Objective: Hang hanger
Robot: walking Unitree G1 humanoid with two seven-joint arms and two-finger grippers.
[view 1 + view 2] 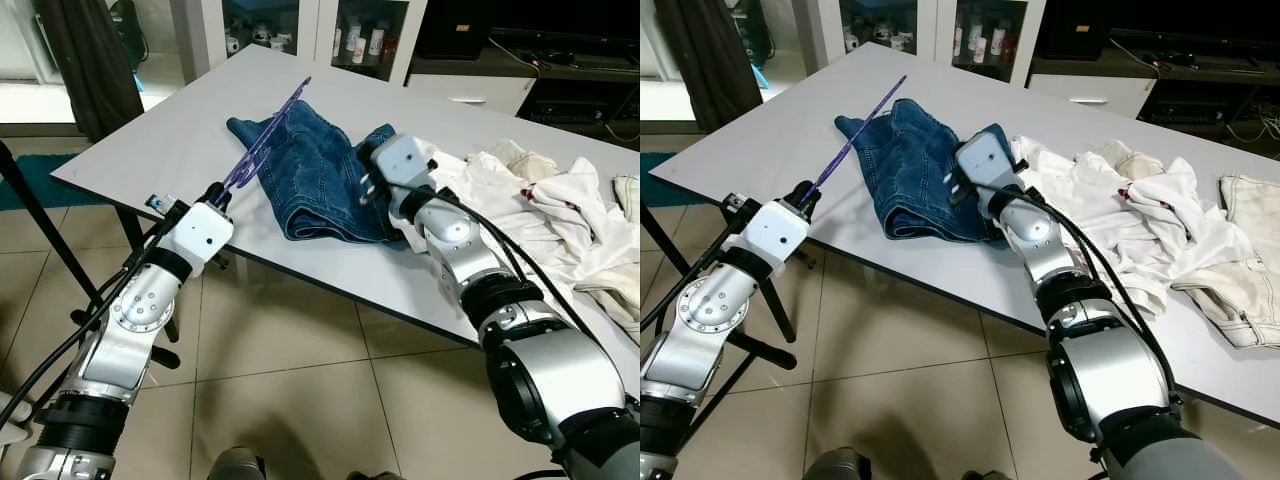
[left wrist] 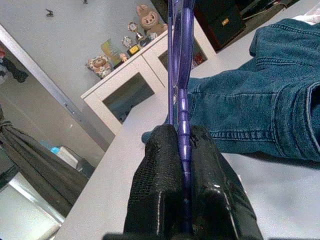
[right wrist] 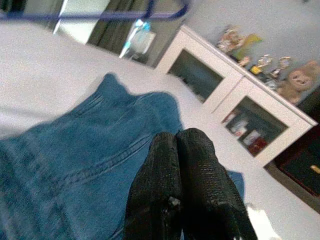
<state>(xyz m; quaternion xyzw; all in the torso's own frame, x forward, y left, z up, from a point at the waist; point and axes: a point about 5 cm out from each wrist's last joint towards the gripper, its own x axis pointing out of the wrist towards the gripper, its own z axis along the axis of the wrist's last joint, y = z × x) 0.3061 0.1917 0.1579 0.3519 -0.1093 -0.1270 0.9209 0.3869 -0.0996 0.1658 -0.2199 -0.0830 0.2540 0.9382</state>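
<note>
Left gripper (image 2: 181, 150) clamped on purple hanger (image 1: 262, 142) above table (image 1: 150, 150); right gripper (image 3: 177, 150) pressed together, empty, over jeans (image 1: 315, 175).

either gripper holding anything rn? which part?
Left gripper clamps the purple hanger by one thin end. Right gripper is shut above the jeans, holding nothing.
</note>
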